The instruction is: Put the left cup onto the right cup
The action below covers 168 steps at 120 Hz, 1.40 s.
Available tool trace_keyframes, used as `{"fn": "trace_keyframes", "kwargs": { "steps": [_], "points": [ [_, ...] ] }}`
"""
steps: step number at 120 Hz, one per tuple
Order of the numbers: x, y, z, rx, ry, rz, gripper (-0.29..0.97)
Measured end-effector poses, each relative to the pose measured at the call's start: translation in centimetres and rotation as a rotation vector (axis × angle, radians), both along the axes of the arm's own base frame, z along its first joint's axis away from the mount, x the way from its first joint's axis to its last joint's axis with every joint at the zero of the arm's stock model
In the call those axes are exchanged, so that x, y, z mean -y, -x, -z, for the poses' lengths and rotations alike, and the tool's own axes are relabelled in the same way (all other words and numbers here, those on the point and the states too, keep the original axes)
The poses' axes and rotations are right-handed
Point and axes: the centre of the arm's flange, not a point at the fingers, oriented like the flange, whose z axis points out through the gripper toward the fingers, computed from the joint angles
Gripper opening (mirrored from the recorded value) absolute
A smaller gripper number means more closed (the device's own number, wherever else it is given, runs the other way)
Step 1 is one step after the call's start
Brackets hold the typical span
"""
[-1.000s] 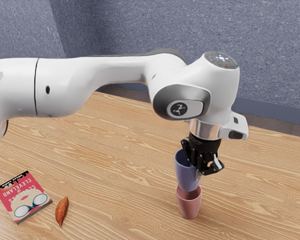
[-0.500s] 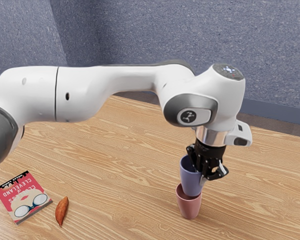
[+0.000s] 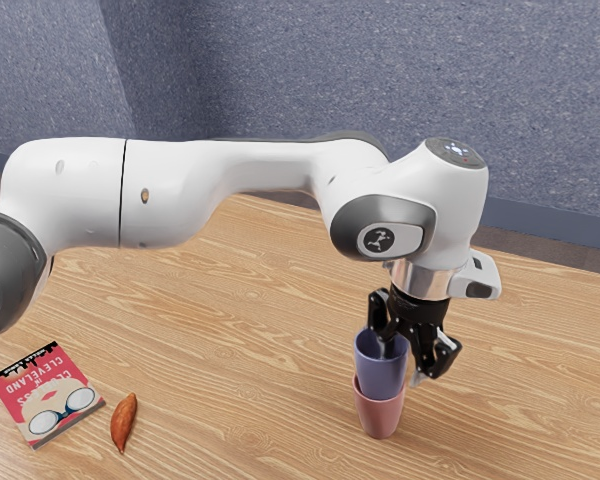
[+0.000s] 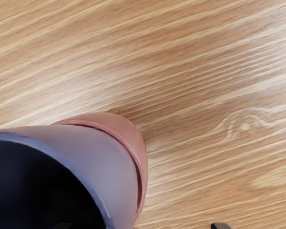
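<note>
A blue cup [image 3: 378,368] stands upright, nested inside a pink cup [image 3: 378,412], on the wooden table [image 3: 230,300]. My gripper [image 3: 408,345] hangs over the blue cup's rim on the side toward the exterior view's right. It is open: one finger is inside the cup mouth, the other stands outside and clear of the wall. In the wrist view the blue cup [image 4: 86,162] lies just under my hand, with the pink cup's rim [image 4: 128,138] showing around it.
A red picture book [image 3: 45,393] lies near the table's front corner at the exterior view's left. A small orange pointed object [image 3: 124,421] rests beside it. A grey wall rises behind the table.
The blue cup has gone from tilted above the pink cup to upright and seated deeper in it. My fingers have spread apart and let go of its rim.
</note>
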Motion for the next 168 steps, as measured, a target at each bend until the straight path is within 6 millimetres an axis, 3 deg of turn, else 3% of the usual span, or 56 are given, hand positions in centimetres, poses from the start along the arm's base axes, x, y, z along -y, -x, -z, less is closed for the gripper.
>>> {"fn": "trace_keyframes", "kwargs": {
  "steps": [28,56,73,88,116,137,168],
  "points": [
    [-0.2,0.8,-3.4,0.031,0.017,-0.019,0.57],
    [-0.7,2.0,-8.4,0.091,0.024,-0.025,0.64],
    [-2.5,2.6,-12.5,0.147,0.002,-0.059,0.66],
    [-5.9,2.2,-14.9,0.164,-0.02,-0.111,0.67],
    [-14.8,1.0,-17.7,0.167,-0.046,-0.206,0.68],
    [-21.8,1.1,-19.3,0.148,-0.059,-0.264,0.68],
    [-29.9,0.8,-21.5,0.131,-0.044,-0.334,0.68]
  ]
}}
